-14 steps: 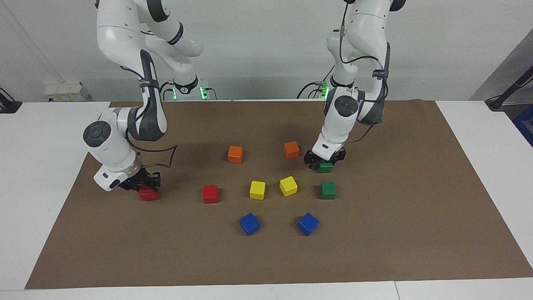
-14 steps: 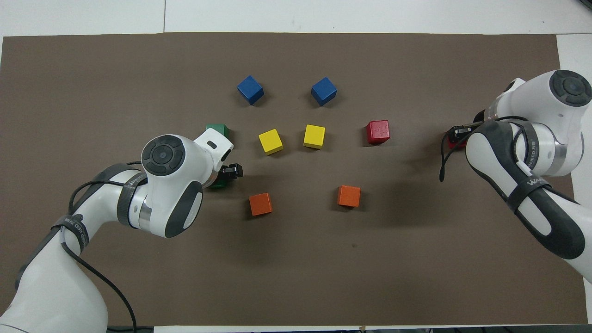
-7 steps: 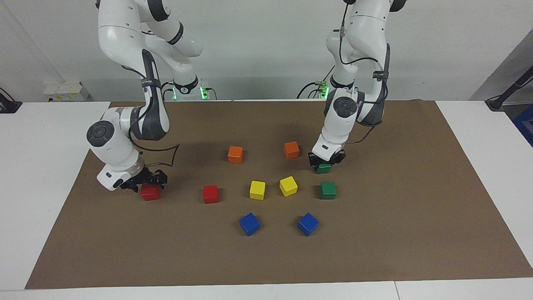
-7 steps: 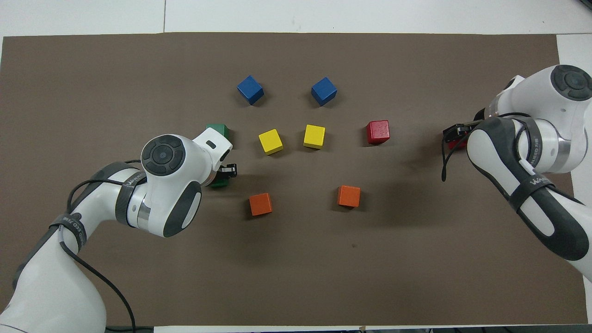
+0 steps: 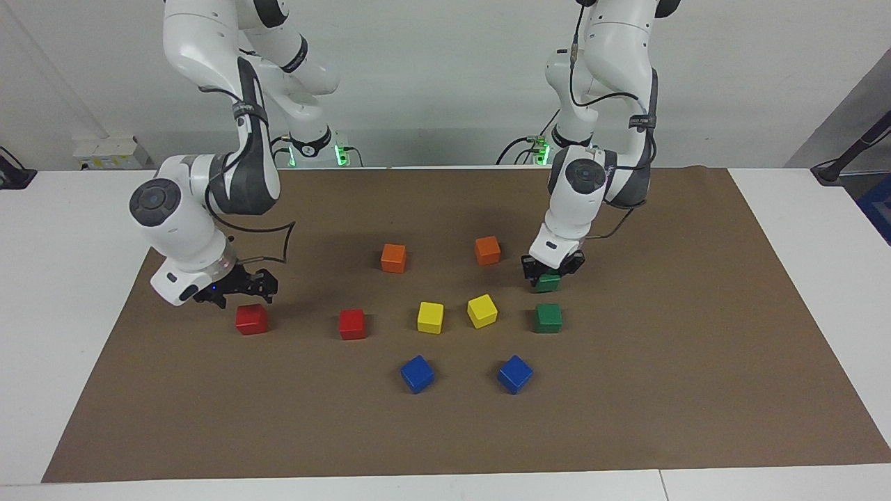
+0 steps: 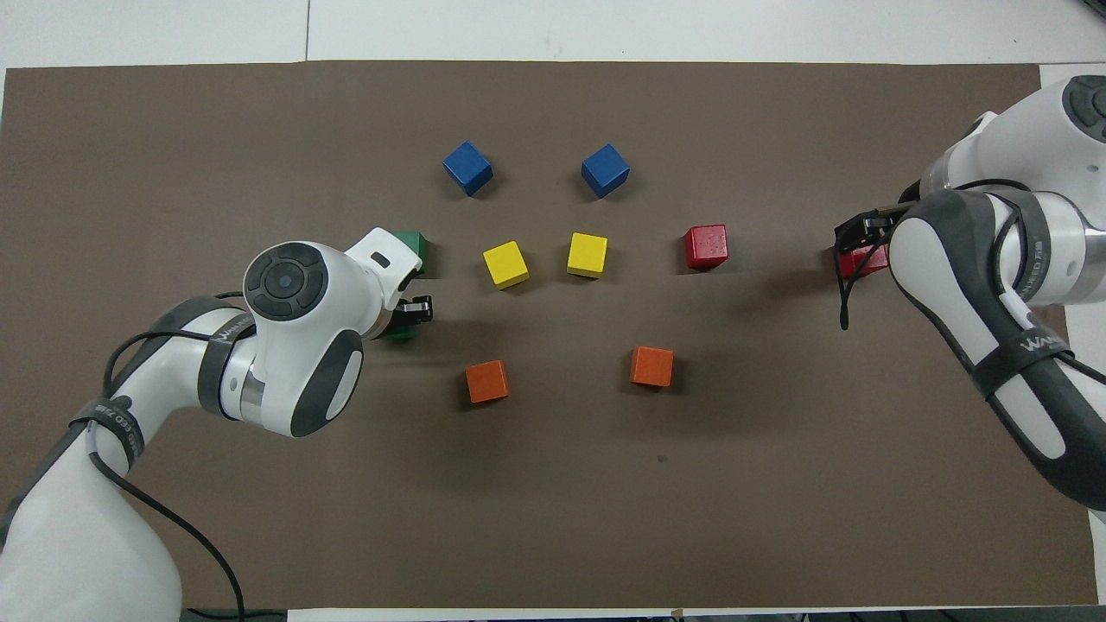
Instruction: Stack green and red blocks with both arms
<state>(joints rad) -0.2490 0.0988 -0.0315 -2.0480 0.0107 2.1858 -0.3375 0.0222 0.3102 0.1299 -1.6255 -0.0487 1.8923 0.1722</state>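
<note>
One camera sits high across the tabletop [image 5: 800, 209], facing the robots' bases. The other hangs above the robots' edge, looking steeply down. Both share the whole brown mat [image 5: 445, 431] and its cubes.

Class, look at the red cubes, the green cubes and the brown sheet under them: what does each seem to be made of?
Red cubes: probably painted wood or plastic, with crisp edges, solid colour and a slight sheen. Green cubes: same build and size, darker paint. Brown sheet: looks like matte paper or thin card, flat, no shine, a cut edge on the white table.
</note>
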